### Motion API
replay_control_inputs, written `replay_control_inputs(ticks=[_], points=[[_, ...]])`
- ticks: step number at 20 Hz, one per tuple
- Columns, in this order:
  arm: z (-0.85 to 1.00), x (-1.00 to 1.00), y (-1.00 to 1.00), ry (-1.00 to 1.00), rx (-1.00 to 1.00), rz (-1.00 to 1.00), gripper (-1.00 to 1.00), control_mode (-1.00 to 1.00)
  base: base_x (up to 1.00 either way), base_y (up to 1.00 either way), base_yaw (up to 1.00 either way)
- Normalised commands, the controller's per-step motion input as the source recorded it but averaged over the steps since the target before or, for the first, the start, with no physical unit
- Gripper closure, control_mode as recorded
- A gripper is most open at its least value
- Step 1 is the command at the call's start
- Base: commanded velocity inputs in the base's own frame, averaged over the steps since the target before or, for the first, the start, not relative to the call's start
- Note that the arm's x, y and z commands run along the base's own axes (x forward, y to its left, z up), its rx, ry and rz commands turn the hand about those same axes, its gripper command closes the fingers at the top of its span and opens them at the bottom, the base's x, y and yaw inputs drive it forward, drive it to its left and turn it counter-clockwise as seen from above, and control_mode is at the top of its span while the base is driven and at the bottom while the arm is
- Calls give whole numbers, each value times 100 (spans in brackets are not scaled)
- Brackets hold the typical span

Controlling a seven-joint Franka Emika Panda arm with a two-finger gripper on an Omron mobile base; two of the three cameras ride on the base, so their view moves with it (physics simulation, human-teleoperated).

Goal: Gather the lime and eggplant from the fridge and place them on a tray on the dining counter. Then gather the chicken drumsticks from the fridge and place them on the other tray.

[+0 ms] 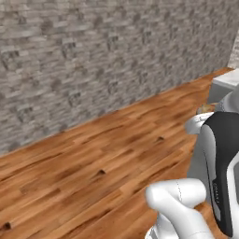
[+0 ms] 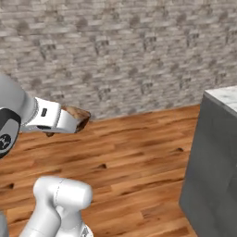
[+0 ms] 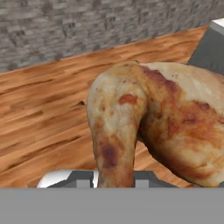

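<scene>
Right, mid-carry by the look of it. Brick wall (image 1: 93, 56) across the back, plank floor (image 1: 93, 177) in front of it, and one corner of a grey worktop (image 2: 210, 162) with a pale top coming in from the right. No fridge or trays anywhere in front of me, so I read this as transit between the fridge and the dining side.

Progress, as a judgement: the arm has a chicken drumstick (image 3: 148, 127) in hand, which puts us in the second half of the task. Whether the lime and eggplant are already down on their tray can't be checked from here. Left to do at minimum: get this drumstick onto the other tray, then any further drumsticks.

The gripper (image 2: 78, 120) sits out at the end of the white forearm, up at mid-height over the floor. Jaws are closed down, pinching the drumstick. From the hand camera the narrow bone end runs down between the fingertips and the fat browned end bulges out ahead and to one side. In the right base view just a brown lump pokes out past the hand. Nothing is touching the floor or the worktop.
</scene>
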Motion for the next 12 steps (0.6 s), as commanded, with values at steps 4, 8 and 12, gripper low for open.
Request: replay_control_inputs(ticks=[4, 8, 12], points=[[0, 0, 0, 0, 0, 0, 100, 100, 93, 84, -35], [0, 0, 0, 0, 0, 0, 100, 100, 88, 87, -38], [0, 0, 0, 0, 0, 0, 100, 100, 85, 86, -42]])
